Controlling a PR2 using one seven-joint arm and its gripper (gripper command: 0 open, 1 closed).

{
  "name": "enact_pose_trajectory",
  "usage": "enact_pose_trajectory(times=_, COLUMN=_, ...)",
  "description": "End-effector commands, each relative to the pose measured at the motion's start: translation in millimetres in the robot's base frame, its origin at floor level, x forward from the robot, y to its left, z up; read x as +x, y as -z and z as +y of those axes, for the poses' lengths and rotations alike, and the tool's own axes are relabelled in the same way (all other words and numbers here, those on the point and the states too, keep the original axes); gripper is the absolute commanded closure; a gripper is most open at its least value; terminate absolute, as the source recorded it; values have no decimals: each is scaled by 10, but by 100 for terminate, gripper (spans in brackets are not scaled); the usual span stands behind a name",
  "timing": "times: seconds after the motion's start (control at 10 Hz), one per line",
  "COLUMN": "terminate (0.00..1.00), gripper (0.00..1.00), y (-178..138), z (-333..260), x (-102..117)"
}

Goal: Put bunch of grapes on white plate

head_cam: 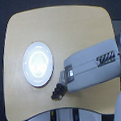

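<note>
The round white plate [38,64] lies on the wooden table [65,26] toward the exterior view's left. The bunch of grapes [58,91], a small dark cluster, rests near the table's front edge, just off the plate's lower right rim. My gripper [61,81] reaches in from the exterior view's right and sits directly over the grapes, its tip touching or just above them. The picture is too coarse to show whether the fingers are open or closed around the bunch.
The grey arm [94,65] crosses the table's right half from the exterior view's right. The table's front edge [63,110] runs close below the grapes. A dark surround borders the tabletop.
</note>
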Motion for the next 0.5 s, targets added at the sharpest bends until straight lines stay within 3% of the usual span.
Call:
enact_pose_trajectory(times=0.0, terminate=0, gripper=100, y=-41, z=90, x=-8)
enact_pose_trajectory(times=0.4, terminate=0, gripper=100, y=-265, z=93, x=9)
